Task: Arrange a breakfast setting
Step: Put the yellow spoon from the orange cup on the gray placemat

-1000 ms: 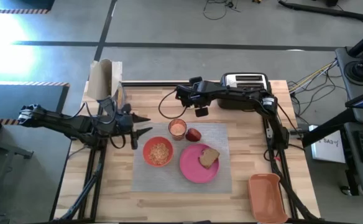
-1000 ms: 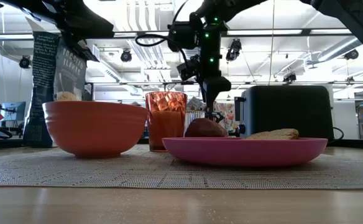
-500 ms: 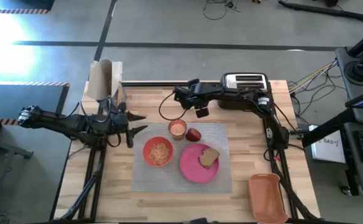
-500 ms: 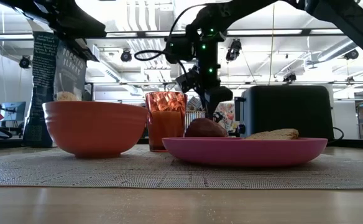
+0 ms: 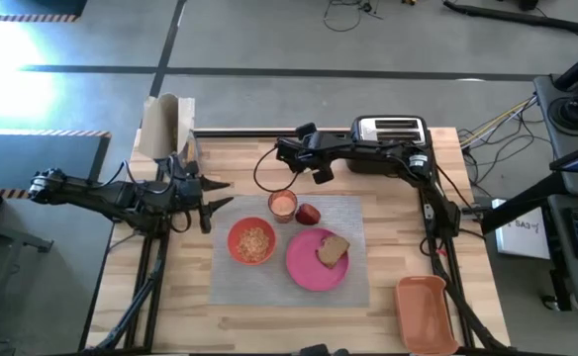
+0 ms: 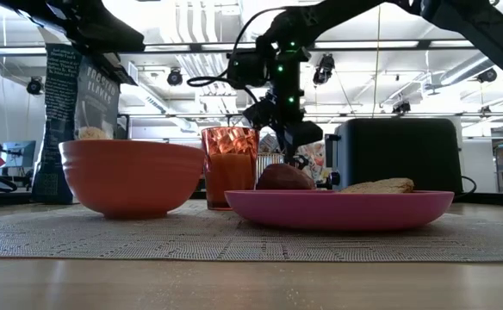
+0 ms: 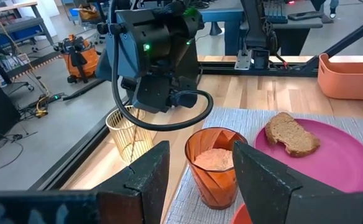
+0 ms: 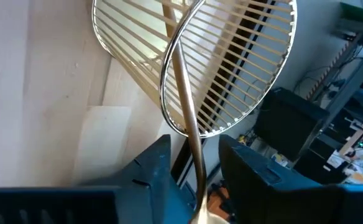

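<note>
The right gripper [image 8: 191, 171] is closing on a slim metal spoon handle [image 8: 183, 93] above a wire utensil holder [image 8: 231, 56], at the table's far side behind the glass of orange drink [image 5: 283, 205]. The left gripper [image 7: 197, 177] hangs with fingers apart left of the grey placemat [image 5: 353, 282], which carries the orange bowl [image 5: 252, 242], red fruit [image 5: 309, 214] and the pink plate [image 5: 304, 267] with toast [image 5: 333, 249].

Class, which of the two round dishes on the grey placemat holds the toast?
The larger pink plate holds the toast; the smaller orange-red bowl beside it does not.
</note>
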